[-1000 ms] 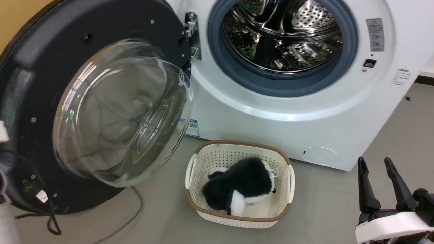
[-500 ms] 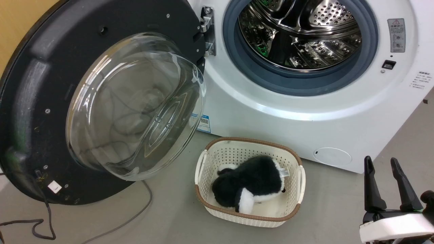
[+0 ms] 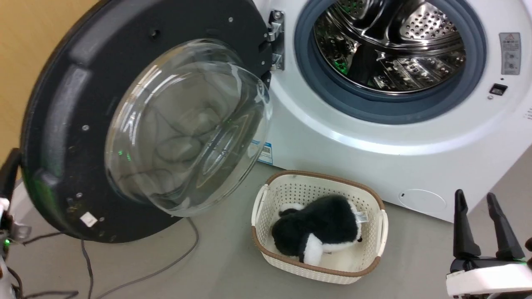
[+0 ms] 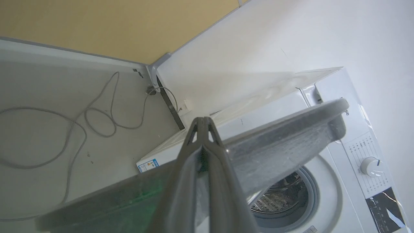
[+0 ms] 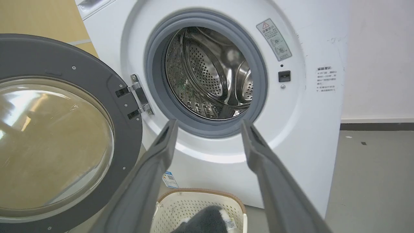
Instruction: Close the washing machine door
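Door (image 3: 146,120) looked heavy, stiff; glass (image 3: 195,137) slick. I'd push the black rim (image 3: 52,124), frame left. Left gripper (image 4: 202,120) fingers pinched together; right gripper (image 3: 475,195) fingers wide, empty.

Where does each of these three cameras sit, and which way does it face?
Head view: on the head, looking down at the open washing machine door, basket and floor; the right gripper shows, open.
Left wrist view: on the left wrist, looking along the shut left gripper past the door's rim toward a wall corner.
Right wrist view: on the right wrist, facing the drum between its spread fingers.
Head and right wrist views share door, drum, basket.
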